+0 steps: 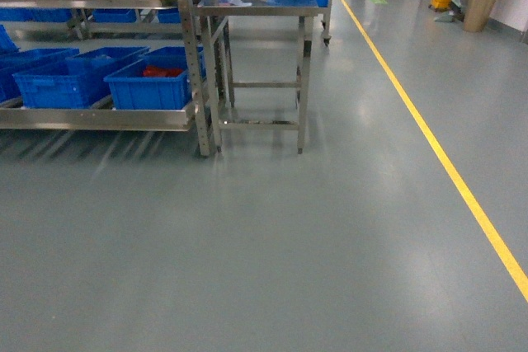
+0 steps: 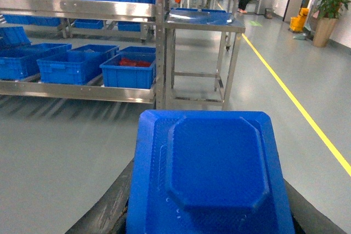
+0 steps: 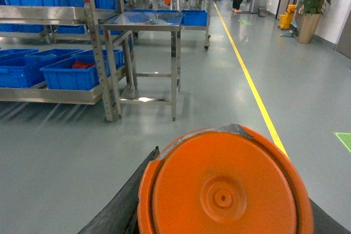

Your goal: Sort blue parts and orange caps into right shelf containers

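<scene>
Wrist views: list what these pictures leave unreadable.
- Left claw: hidden in the left wrist view by the blue part filling the foreground; open or shut unknown.
- Right claw: hidden likewise by the orange cap.
- Red contents of the nearest blue crate: too small to identify.
- Head view: no arms visible.

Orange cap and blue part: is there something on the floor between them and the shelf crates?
Nothing visible. Bare floor lies between the orange cap, the blue part and the shelf crates; a steel table stands beside the shelf.
</scene>
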You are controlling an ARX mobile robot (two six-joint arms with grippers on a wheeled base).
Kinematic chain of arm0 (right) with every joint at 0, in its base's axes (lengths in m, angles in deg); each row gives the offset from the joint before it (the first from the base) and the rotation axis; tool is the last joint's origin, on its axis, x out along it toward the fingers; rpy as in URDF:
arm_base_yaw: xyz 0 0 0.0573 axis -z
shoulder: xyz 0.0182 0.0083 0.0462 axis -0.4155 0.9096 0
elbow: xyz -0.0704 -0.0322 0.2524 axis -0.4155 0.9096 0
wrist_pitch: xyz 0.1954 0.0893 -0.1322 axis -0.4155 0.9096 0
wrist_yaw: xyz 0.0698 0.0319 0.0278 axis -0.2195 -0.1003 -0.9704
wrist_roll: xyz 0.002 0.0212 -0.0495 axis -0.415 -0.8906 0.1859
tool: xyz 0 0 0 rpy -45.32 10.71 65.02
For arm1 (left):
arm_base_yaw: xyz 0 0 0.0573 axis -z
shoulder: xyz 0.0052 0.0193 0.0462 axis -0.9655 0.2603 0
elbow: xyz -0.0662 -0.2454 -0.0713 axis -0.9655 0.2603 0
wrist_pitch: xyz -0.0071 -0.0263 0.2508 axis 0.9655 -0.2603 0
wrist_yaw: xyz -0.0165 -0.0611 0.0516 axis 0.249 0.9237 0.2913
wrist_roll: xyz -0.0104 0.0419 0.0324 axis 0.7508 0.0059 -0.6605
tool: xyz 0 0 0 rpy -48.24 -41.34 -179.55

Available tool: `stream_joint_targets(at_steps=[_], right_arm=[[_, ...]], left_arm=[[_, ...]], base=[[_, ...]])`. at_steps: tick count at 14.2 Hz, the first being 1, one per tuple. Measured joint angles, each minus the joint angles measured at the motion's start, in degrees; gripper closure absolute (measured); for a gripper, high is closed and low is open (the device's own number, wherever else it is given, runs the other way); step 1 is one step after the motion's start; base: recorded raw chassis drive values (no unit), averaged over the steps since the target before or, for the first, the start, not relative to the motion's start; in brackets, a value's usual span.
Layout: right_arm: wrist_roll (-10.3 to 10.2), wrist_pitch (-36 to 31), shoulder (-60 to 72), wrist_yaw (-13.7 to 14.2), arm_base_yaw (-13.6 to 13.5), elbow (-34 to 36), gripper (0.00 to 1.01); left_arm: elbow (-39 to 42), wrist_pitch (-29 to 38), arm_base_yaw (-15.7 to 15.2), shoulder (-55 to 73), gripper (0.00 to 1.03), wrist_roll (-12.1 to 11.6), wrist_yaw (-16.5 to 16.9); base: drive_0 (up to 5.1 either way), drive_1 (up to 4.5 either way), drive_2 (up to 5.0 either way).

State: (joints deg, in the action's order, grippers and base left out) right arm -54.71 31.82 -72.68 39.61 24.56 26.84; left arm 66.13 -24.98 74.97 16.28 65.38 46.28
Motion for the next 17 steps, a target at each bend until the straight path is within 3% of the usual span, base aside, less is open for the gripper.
stream_joint_targets(at_steps=[17], right_arm=[[0.02, -0.20, 0.00, -0.02, 0.00, 0.00, 0.58]], left_arm=[[0.00, 0.13, 0.00, 0.00, 0.61, 0.00, 0.02]], base=[[0.0, 4.21, -4.2]])
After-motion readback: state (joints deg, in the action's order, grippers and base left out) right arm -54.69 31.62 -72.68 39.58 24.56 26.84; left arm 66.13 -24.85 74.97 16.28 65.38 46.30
